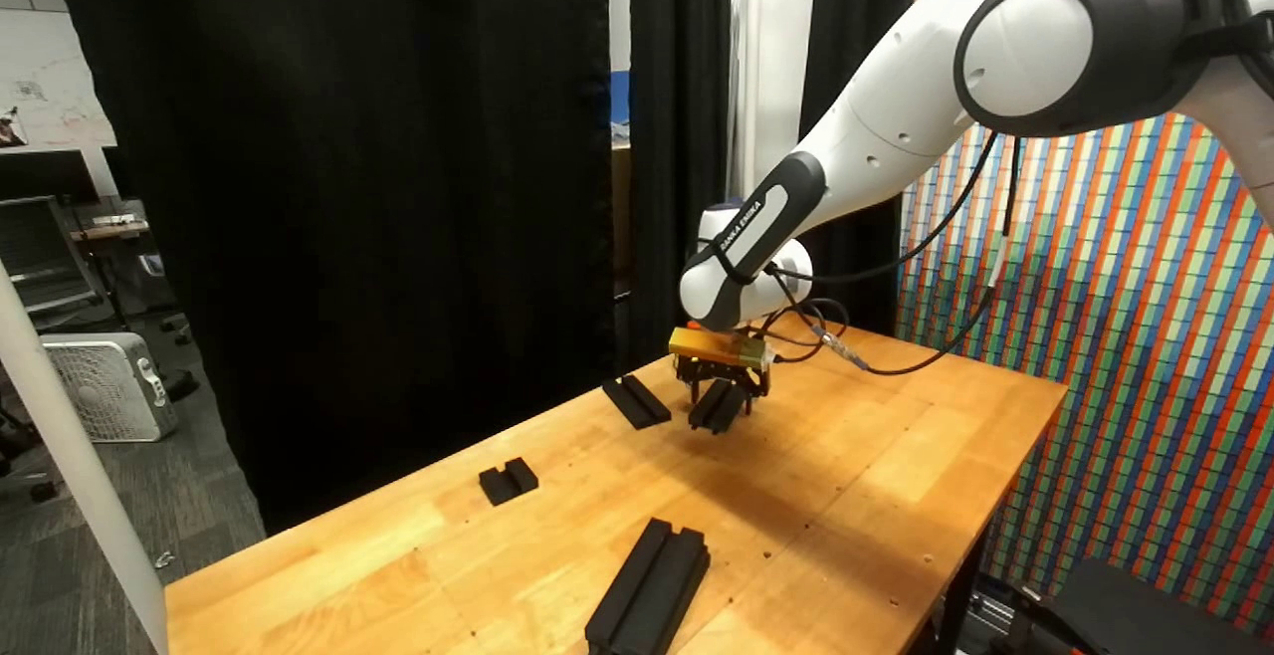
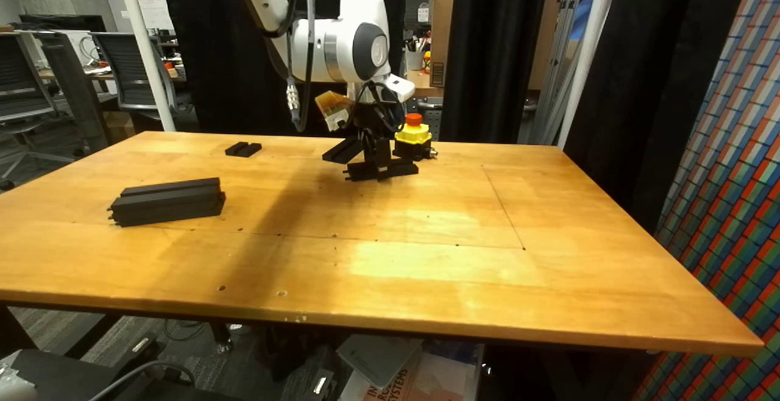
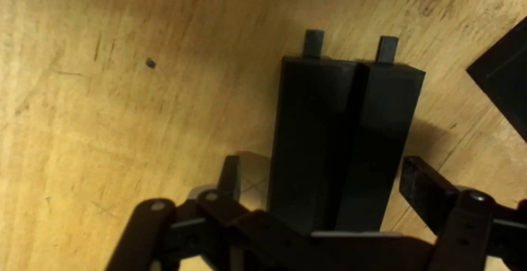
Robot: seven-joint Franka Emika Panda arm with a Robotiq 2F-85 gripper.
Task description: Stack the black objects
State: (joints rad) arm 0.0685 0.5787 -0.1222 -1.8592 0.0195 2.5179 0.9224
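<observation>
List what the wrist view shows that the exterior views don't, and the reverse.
Wrist view only: faint crossed lines on the wooden table, beside a black block.
Exterior views only: the large black bar, small slab, white arm and black curtain.
Both: the table, the open tool around the block, and a neighbouring black piece, cut off in the wrist view.

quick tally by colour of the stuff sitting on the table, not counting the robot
Black: 4 (long bar, counted as one; small slab; larger slab; block between the fingers)
Yellow with red top: 1 (button)
Total: 5
</observation>
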